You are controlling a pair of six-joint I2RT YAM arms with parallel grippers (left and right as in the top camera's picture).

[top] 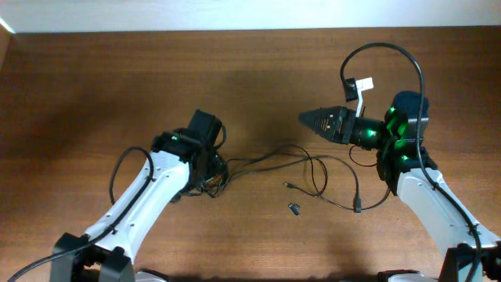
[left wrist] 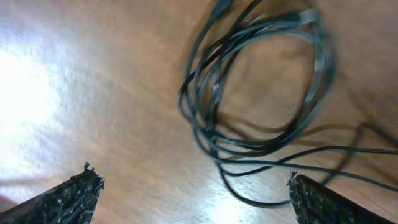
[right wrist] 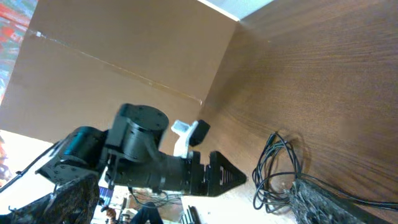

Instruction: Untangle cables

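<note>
The cables [top: 313,166] are thin black cords. One end is bunched in a coil [top: 216,178]; loose strands run right to a small plug [top: 358,208]. My left gripper [top: 208,163] hangs over the coil, pointing down. In the left wrist view the coil [left wrist: 261,93] lies on the wood ahead of the left gripper [left wrist: 191,177], which is open, with one strand crossing near its right fingertip [left wrist: 311,196]. My right gripper [top: 311,120] hovers above the strands, pointing left. It is open [right wrist: 186,184] and holds nothing. The coil [right wrist: 277,168] lies beyond its right finger [right wrist: 317,202].
A tiny dark loose piece [top: 295,209] lies on the brown wooden table [top: 94,86] in front of the strands. A thicker black cable with a white tag [top: 362,84] loops above the right arm. The left arm [right wrist: 155,163] fills the middle of the right wrist view.
</note>
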